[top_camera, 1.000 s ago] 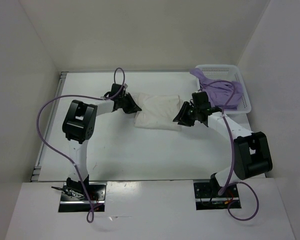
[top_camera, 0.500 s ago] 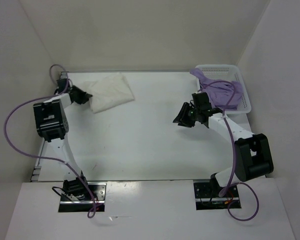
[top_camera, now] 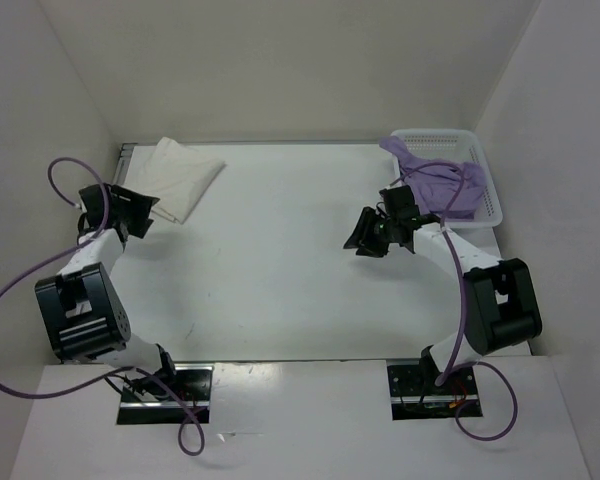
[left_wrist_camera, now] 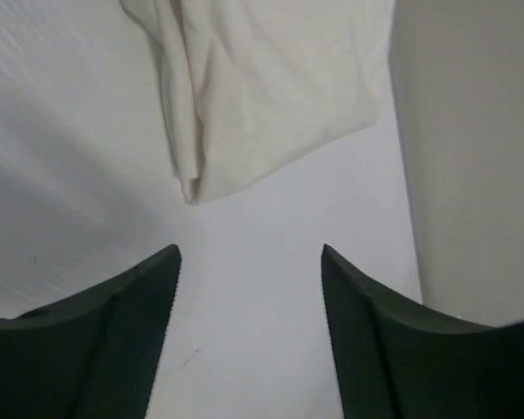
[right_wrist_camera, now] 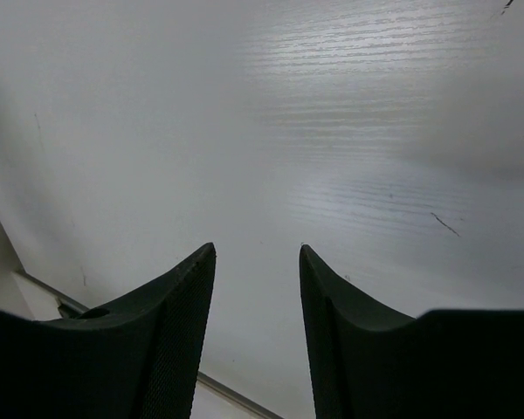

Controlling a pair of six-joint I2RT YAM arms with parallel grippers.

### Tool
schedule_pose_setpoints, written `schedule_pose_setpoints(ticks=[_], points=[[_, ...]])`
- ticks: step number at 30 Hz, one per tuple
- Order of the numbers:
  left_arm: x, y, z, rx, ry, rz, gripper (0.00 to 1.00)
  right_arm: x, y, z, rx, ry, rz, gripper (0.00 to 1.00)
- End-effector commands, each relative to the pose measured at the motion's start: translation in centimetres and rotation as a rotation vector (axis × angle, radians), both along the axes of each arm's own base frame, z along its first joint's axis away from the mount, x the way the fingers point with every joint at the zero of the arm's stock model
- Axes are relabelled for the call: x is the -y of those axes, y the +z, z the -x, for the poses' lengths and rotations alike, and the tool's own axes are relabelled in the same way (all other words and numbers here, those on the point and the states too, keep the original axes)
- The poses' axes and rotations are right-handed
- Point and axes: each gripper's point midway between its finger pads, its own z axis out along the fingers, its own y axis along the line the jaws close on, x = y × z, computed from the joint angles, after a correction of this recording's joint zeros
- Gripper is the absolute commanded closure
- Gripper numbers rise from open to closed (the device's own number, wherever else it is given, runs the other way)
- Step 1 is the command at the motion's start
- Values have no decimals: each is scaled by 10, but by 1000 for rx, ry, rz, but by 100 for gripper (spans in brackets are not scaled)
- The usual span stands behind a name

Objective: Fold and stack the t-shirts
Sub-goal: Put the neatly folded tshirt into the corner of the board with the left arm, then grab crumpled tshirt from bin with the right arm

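In the basket (top_camera: 492,190) lies a lavender t-shirt (top_camera: 445,186) — left gripper (left_wrist_camera: 249,256), right gripper (right_wrist_camera: 257,252) both agape.

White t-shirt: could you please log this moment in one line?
white t-shirt: folded, far-left corner | left pincer: open, empty | right pincer: open, empty | purple t-shirt: in basket
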Motion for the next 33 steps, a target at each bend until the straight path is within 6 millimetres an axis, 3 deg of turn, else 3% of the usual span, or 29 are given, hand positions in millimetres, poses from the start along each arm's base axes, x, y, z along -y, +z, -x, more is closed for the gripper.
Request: schedule_pose_setpoints(ticks=[1, 2, 3, 4, 5, 6, 7, 8, 10, 11, 12, 13, 15, 16, 17, 20, 23, 24, 25, 27, 28, 30, 31, 33], points=[[-12, 38, -6, 103, 10, -110, 33, -2, 12, -11, 41, 24, 1, 52], [0, 40, -12, 108, -47, -99, 43, -2, 12, -11, 41, 24, 1, 58], [19, 29, -23, 80, -112, -92, 51, -4, 10, -9, 29, 32, -8, 65], [29, 29, -31, 74, -147, -98, 58, -4, 10, -9, 34, 40, -3, 80], [35, 25, -44, 62, -171, -109, 68, -4, 7, -9, 25, 40, -1, 88], [45, 24, -54, 67, -191, -115, 72, -4, 7, -9, 25, 40, 0, 93], [66, 22, -64, 67, -241, -130, 75, -4, 7, -9, 25, 40, 0, 100], [73, 13, -81, 49, -270, -149, 78, -1, 10, -11, 42, 29, 10, 100], [98, -2, -97, 13, -332, -144, 81, 0, 15, -12, 59, 23, 15, 100], [99, -15, -113, 0, -347, -129, 81, 0, 20, -12, 68, 14, 7, 100], [107, -25, -117, -18, -366, -106, 83, -1, 23, -12, 72, 6, -1, 100], [110, -49, -122, -55, -375, -77, 83, -1, 23, -12, 72, 6, -1, 100], [112, -60, -132, -67, -385, -53, 83, -2, 31, -15, 82, -8, -16, 100], [111, -54, -143, -53, -385, -57, 83, -5, 31, -13, 82, 1, -17, 100], [117, -67, -147, -68, -403, -45, 83, -5, 34, -13, 86, -7, -24, 99], [116, -81, -155, -92, -409, -45, 79, -6, 38, -15, 90, -15, -32, 96], [107, -86, -167, -103, -384, -85, 75, -3, 45, -18, 102, -31, -16, 96], [97, -83, -171, -111, -362, -91, 74, -1, 43, -18, 95, -40, -3, 93], [89, -90, -170, -124, -343, -94, 71, -1, 53, -24, 116, -46, -2, 92], [66, -88, -172, -116, -290, -78, 69, 3, 58, -31, 130, -68, 20, 86], [59, -88, -172, -116, -273, -70, 67, 3, 73, -40, 174, -66, 22, 85], [48, -82, -176, -98, -253, -75, 62, 6, 78, -53, 193, -83, 53, 81], [51, -64, -177, -64, -268, -72, 59, 11, 91, -63, 213, -96, 63, 77], [61, -46, -175, 3, -312, -56, 51, 17, 96, -78, 220, -124, 70, 69]])
